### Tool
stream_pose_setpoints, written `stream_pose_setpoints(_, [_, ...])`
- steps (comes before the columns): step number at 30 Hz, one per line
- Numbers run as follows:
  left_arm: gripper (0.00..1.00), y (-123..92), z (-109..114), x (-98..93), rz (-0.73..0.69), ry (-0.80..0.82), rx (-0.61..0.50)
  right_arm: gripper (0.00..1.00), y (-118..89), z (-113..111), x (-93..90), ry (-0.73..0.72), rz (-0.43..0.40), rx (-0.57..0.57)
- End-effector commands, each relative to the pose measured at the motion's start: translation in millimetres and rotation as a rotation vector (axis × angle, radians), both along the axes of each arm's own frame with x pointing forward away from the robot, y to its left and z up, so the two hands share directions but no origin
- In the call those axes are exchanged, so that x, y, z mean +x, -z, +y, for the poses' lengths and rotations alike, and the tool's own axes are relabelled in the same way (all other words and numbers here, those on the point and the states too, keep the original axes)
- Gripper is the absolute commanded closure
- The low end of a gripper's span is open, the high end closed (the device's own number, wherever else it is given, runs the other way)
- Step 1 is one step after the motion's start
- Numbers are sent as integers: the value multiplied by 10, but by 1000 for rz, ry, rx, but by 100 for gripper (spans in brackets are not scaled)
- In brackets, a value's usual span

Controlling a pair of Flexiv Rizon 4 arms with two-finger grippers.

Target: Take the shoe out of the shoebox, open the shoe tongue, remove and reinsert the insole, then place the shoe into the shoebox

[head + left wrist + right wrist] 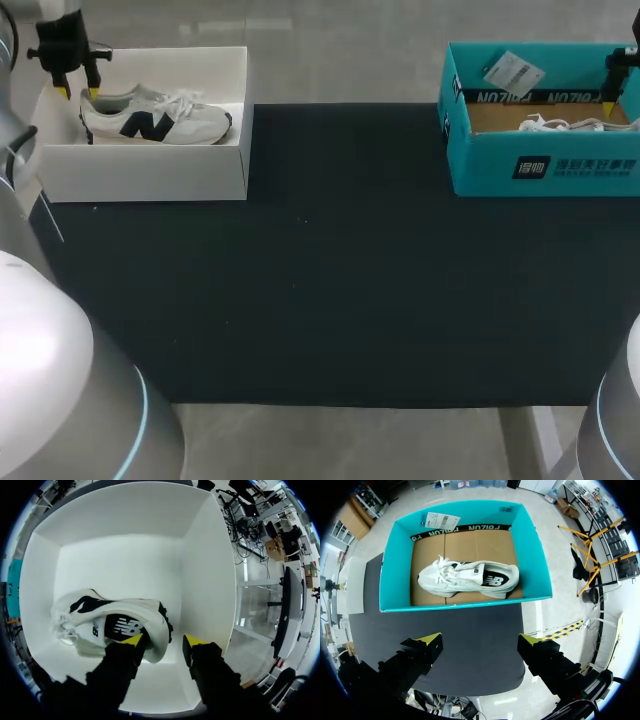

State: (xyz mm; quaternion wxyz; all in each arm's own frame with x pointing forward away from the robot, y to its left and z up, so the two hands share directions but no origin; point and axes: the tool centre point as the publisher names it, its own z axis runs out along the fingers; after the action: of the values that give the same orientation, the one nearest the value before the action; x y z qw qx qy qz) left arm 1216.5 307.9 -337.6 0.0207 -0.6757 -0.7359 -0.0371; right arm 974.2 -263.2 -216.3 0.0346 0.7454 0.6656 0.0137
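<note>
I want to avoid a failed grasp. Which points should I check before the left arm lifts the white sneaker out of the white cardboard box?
1. Left gripper open: ok.
2. It straddles the heel of the white sneaker with dark logo: ok, one tip is over the collar and one behind the heel.
3. Contact with the shoe: cannot tell.
4. White cardboard shoebox has no lid on: ok.
5. Right gripper open and away from this box, above the teal cardboard shoebox: ok.

The shoe is white with navy markings, its shoebox white; the other shoebox teal.
</note>
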Motion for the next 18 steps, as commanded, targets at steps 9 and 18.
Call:
stream_pose_setpoints(9, [62, 198, 79, 248, 85, 20, -16, 0, -1, 2, -7, 1, -2, 0])
stream_pose_setpoints(18, [60, 403, 106, 298, 96, 26, -14, 0, -1, 2, -7, 1, -2, 0])
